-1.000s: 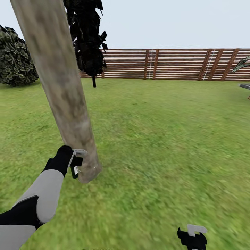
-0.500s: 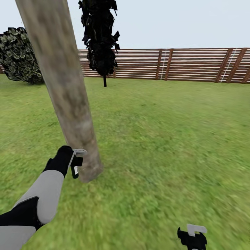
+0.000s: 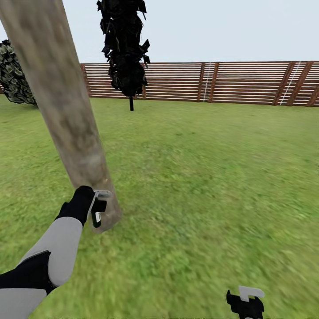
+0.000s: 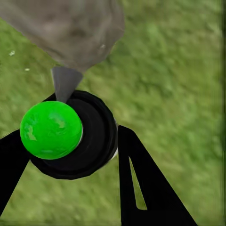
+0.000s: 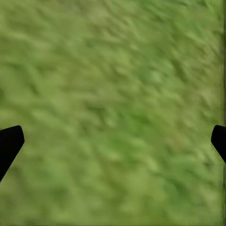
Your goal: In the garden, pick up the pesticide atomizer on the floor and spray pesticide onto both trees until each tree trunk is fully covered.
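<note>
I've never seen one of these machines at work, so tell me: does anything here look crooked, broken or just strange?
Nothing looks broken or spilled. The tree trunk appears slanted in the head view, which may be the camera's angle. The left gripper holds the pesticide atomizer low by the trunk's base. The right gripper hangs open over the grass.

the tree trunk (image 3: 66, 115) is standing on the floor (image 3: 199, 186) at ten o'clock, leaning left. the left tool (image 3: 98, 208) is sitting just beside its base. the fence (image 3: 230, 83) is running behind at twelve, a conifer (image 3: 125, 44) before it. the right tool (image 3: 245, 301) is hanging at five o'clock.
</note>
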Controlling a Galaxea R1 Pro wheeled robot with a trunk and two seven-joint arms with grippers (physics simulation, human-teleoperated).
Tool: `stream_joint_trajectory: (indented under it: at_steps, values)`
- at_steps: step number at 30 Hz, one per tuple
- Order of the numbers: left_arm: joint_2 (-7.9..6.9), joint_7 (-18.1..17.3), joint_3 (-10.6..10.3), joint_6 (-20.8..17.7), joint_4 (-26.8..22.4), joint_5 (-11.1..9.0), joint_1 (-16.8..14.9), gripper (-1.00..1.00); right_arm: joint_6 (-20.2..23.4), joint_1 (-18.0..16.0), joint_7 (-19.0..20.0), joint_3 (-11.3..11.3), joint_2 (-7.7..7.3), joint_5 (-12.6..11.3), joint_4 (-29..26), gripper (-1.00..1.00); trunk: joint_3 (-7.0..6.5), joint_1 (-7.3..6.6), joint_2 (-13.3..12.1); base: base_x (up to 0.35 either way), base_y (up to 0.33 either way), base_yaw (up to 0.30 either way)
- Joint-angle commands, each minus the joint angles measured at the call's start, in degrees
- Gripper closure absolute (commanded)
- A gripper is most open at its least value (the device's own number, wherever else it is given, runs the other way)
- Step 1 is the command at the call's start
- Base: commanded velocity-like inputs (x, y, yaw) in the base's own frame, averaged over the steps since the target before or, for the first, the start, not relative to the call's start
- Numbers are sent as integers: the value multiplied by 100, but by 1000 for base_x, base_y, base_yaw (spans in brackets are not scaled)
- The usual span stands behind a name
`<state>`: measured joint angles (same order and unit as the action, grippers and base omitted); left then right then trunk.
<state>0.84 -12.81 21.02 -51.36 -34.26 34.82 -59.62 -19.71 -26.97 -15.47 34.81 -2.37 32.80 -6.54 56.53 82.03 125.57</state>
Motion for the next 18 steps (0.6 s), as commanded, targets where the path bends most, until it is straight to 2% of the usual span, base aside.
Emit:
stream_joint_trajectory:
  at_steps: [1, 5, 9, 14, 16, 17, 18]
  values:
    - [3, -33, 42, -9, -8, 59, -6, 100, -23, -8, -18, 44, -1, 60, 12, -100, 5, -2, 2, -29, -276, 103]
    - [-87, -5, 74, 23, -10, 76, 53, 100, -24, -4, -18, 45, -1, 60, 12, -100, 5, -2, 2, 6, -276, 219]
    - [-295, 6, 93, 51, -22, 60, 422, 100, -24, -6, -18, 44, -1, 60, 12, -100, 5, -2, 2, 152, -241, 272]
    - [-262, 16, 106, 405, 0, 45, 688, 100, -24, -5, -18, 44, 0, 60, 12, -100, 5, -2, 2, 95, -70, 226]
    - [-254, 22, 252, 537, 25, -105, 740, 100, -24, -5, -18, 44, 0, 60, 12, -100, 5, -2, 2, 7, -5, 33]
    - [-244, 27, 458, 624, 64, -292, 754, 100, -24, -5, -18, 44, 0, 60, 12, -100, 5, -2, 2, 2, -2, 11]
    - [-237, 49, 560, 690, 98, -386, 759, 100, -24, -5, -18, 44, -1, 60, 12, -100, 5, -2, 2, 1, -1, 7]
